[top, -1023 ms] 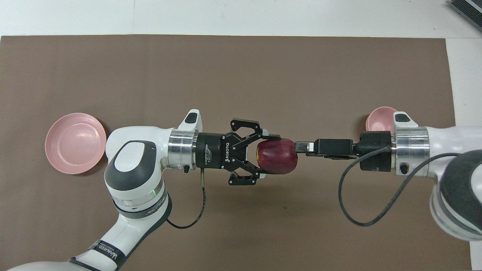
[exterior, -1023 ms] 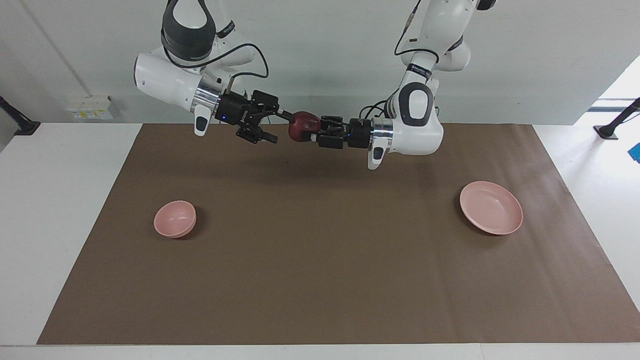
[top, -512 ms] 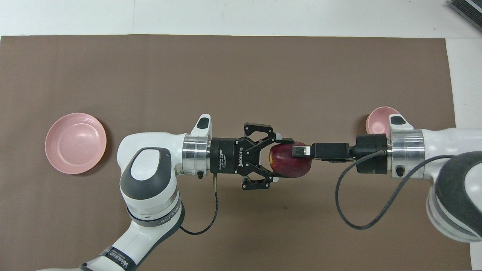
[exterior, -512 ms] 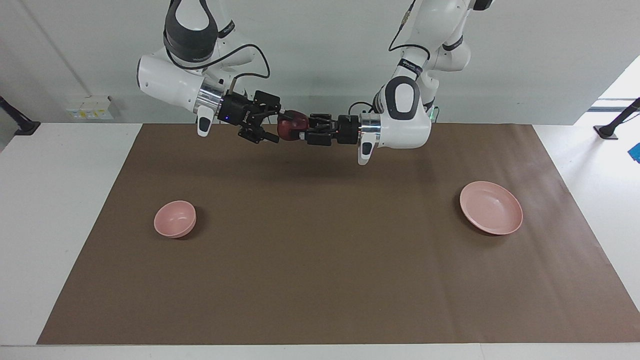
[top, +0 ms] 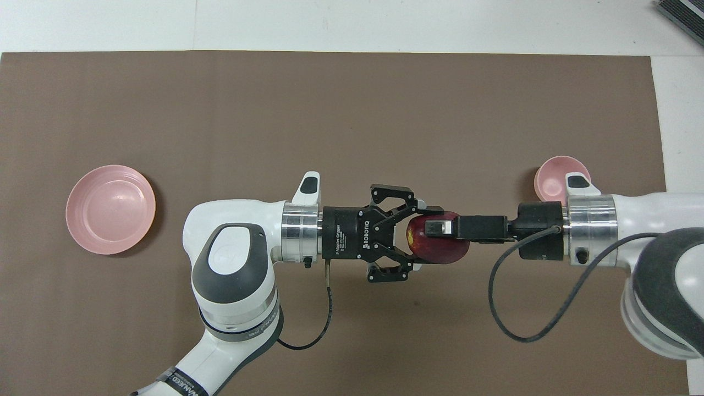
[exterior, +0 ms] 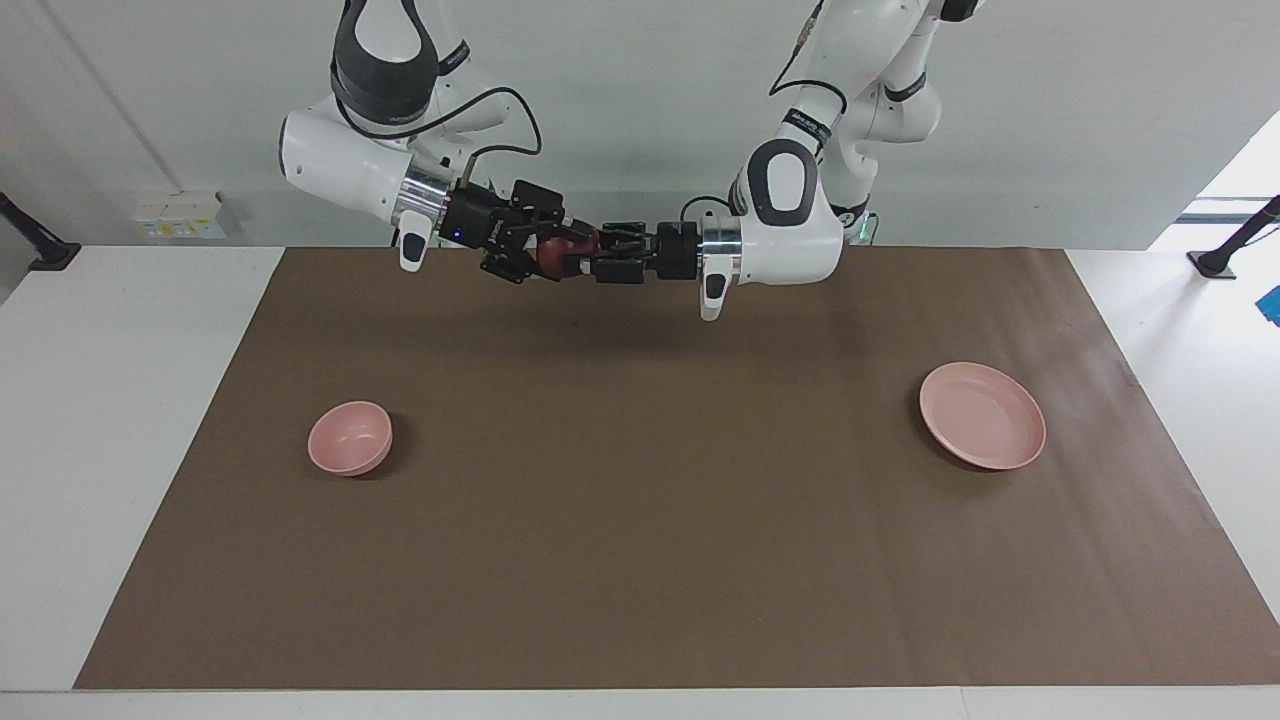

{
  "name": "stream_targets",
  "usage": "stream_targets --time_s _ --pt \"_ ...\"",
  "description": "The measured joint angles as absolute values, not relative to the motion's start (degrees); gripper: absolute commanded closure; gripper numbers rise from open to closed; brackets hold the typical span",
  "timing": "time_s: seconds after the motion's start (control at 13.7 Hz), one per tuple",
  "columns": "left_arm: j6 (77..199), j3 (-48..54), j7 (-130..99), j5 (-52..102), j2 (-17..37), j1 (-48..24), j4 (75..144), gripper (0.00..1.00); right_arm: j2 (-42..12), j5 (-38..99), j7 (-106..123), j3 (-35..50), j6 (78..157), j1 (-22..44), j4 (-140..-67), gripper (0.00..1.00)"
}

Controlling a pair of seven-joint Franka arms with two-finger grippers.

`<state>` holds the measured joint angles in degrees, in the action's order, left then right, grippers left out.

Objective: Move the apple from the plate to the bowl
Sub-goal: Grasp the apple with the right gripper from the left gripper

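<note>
By the mat's (top: 352,110) edge at the left arm's end, I saw the plate (top: 110,209) lying bare. The left arm reached out level over the mat, and its gripper (top: 424,237) was part-closed, one finger on each side of the apple (top: 440,250), holding it up in the air. The apple hung over the mat between plate and bowl, off both. The right gripper (top: 437,227) met it head-on from the other end, its tip over the top of the apple; I could not tell whether it gripped the fruit. By the edge at the right arm's end sat the bowl (top: 553,176), part-hidden under the right arm's wrist.
</note>
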<state>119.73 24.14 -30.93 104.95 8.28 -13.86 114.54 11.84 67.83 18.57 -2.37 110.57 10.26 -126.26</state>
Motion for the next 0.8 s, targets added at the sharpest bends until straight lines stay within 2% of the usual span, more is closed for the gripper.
stream_targets --time_s 0.07,0.15,0.22,0.29,0.37,0.8 --pt "119.7 24.1 -30.9 104.9 8.3 -13.9 114.5 1.0 11.9 67.8 18.6 -2.4 110.6 10.3 -126.3 0.97" --pt "119.8 24.2 -30.9 105.0 8.3 -13.9 114.5 1.0 11.9 67.8 18.5 -2.4 110.6 10.2 -126.3 1.0" --pt "119.8 24.2 -30.9 105.0 8.3 -13.9 114.5 0.89 11.9 67.8 18.5 -2.4 110.6 10.2 -126.4 1.0" --pt "119.9 24.2 -31.0 105.0 8.3 -13.9 114.5 0.35 11.9 67.8 18.4 -2.4 110.6 10.2 -126.4 1.0" --pt "120.4 24.4 -31.1 105.0 8.3 -13.9 114.5 0.0 11.9 67.8 18.3 -2.5 110.6 10.2 -126.4 1.0" --pt "125.8 26.0 -31.1 104.2 8.3 -14.0 114.2 0.0 11.9 64.1 16.3 -2.5 110.7 10.0 -126.5 1.0"
